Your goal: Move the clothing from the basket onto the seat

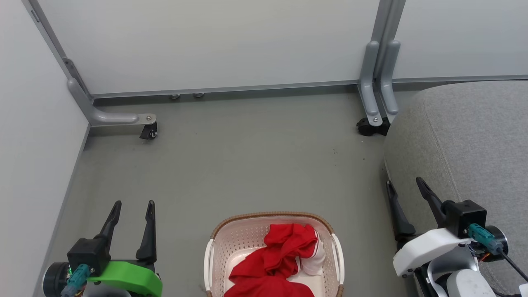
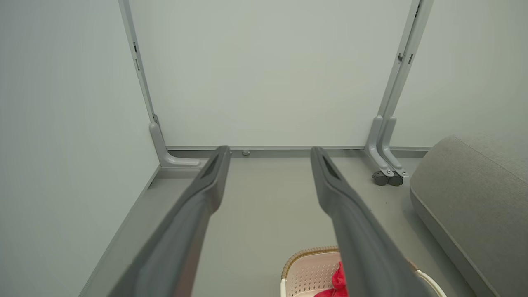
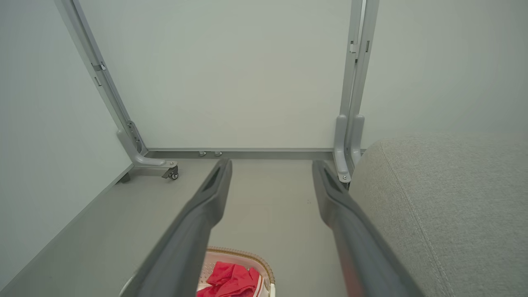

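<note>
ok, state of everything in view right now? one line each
basket: upright on the floor, loaded.
clothing: bunched inside the basket, not gripped.
seat: no clothing on the visible part.
left gripper: open, empty, left of the basket.
right gripper: open, empty, beside the seat.

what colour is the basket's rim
Brown, woven-look rim on the basket; clearest in the head view.

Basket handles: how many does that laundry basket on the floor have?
2. One white handle is on the left side of the basket, and the other is on its right. The near end is cut off, so more may be hidden.
</note>
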Controlling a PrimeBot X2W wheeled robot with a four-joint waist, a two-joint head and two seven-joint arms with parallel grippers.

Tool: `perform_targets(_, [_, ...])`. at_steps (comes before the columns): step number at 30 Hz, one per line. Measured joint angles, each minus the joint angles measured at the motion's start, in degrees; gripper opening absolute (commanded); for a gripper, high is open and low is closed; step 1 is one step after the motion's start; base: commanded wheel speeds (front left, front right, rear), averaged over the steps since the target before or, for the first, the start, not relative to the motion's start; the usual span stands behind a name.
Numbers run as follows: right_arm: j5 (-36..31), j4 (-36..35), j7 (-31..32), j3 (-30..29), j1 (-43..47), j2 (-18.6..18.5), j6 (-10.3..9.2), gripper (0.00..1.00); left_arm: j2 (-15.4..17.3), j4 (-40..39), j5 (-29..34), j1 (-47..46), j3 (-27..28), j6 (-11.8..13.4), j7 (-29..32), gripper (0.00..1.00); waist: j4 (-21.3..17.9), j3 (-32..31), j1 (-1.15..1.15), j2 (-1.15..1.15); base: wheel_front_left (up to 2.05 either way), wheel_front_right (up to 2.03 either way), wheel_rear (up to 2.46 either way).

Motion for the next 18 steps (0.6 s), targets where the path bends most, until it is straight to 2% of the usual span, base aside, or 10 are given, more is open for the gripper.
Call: perform_targets(18, [-4.99,-0.63,-1.25,0.16,0.51,0.15,0.00,1.00,-0.26,1.67,6.10,0.08,0.25,-0.01,-1.77,1.00,-0.18,0.26,0.00,0.00,0.00,0.00,0.00])
